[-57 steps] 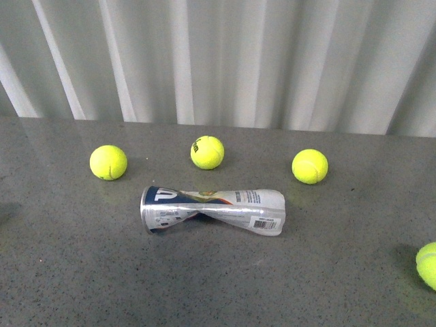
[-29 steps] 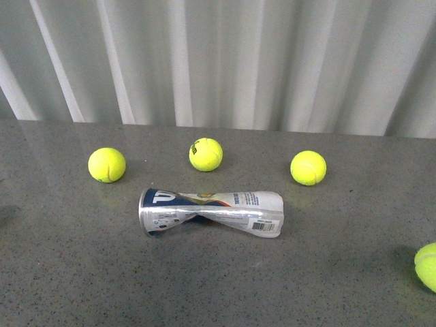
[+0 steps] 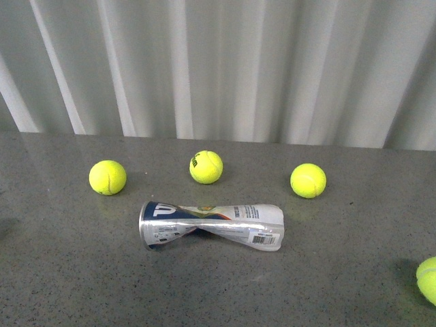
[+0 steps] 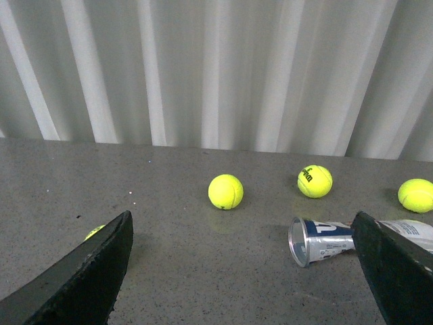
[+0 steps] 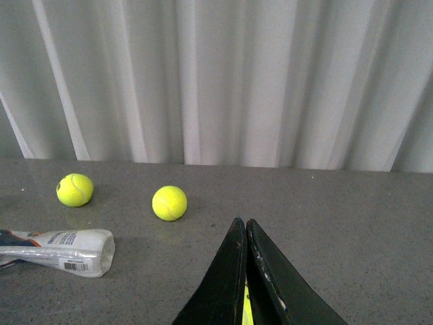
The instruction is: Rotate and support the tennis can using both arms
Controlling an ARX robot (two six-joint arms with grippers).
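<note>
Left gripper: fingers spread wide, nothing between them. The tennis can lies on its side on the grey table, ahead of this gripper and clear of it. Its silver-rimmed mouth faces the gripper and part of its middle is hidden behind one finger.

Right gripper: fingers pressed together at the tips. The can's barcode end lies ahead and well off to one side, untouched. The can is pinched flat at mid-length. Three tennis balls sit beyond it.

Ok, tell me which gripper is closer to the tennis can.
Left, probably. The open left gripper faces the tennis can's silver-rimmed end, one finger overlapping it in view. The shut right gripper points past its crumpled end, well to one side.
</note>
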